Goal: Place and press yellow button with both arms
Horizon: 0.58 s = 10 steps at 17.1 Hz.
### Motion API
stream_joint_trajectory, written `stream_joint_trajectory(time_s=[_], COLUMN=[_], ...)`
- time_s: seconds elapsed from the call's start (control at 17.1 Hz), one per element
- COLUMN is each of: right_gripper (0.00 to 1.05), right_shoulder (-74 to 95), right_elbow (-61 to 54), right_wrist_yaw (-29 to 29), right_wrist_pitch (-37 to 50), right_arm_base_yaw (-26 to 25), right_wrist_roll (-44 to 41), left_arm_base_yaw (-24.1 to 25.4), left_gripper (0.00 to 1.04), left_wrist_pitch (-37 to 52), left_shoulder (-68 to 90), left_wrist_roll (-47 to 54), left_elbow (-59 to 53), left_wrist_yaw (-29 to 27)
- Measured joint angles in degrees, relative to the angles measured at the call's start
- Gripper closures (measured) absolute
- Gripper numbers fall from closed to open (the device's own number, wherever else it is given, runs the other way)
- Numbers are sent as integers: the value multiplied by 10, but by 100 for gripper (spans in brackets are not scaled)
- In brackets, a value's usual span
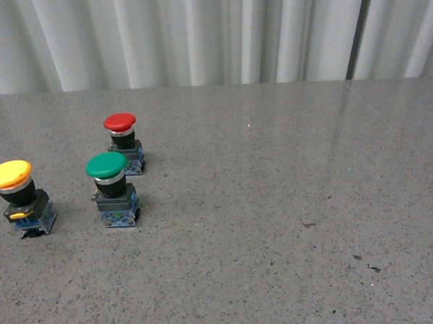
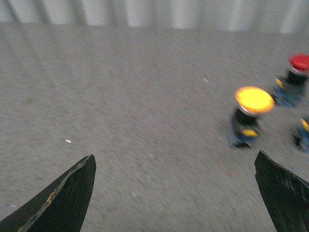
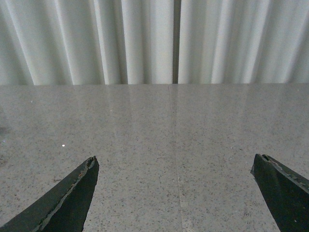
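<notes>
— Starting at the left: standing where, the small push-button with the yellow mushroom cap point(image 1: 15, 194)?

— Standing upright at the far left of the speckled grey stone-like tabletop point(image 1: 277, 202), close to the front view's left edge and well apart from both grippers. Wearing a broad, rounded, glossy yellow cap over a silver collar. Carrying a small yellow mark on a boxy black body, and resting on a bluish base.

— And moving rightward?

— Standing just right of it, the push-button with the green mushroom cap point(image 1: 110, 191), sharing the same build. Sitting farther back and slightly right of that, the push-button with the red mushroom cap point(image 1: 122, 141). Keeping apart, all three, none touching. Stretching on to the right, the polished tabletop, catching soft reflections and showing a few dark specks. Hanging behind everything in vertical folds, a pleated white curtain point(image 1: 210, 32).

— Gripping anything, the left gripper point(image 2: 175, 155)?

— Holding nothing. Spreading its two flat black fingers wide above the tabletop, one finger showing pale wear along an edge. Coming out blurred in the left wrist view, with the push-button with the yellow mushroom cap point(image 2: 251, 113) showing ahead, nearer one finger's side and untouched.

— And the right gripper point(image 3: 175, 157)?

— Gaping just as wide, clasping nothing, facing only tabletop and curtain.
</notes>
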Motion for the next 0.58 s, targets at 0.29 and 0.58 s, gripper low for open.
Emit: stream_joint_trajectory(time_s=[0.29,0.58], right_gripper=[7,7], right_shoulder=[0,0], right_elbow=[0,0], right_wrist_yaw=[0,0], right_wrist_pitch=[-1,-1], right_arm_base_yaw=[0,0], right_wrist_roll=[0,0], left_arm_base_yaw=[64,10], left_gripper=[7,7], left_wrist_pitch=[201,198], left_shoulder=[320,546], left_wrist_roll=[30,29], left_elbow=[183,311], left_wrist_yaw=[96,130])
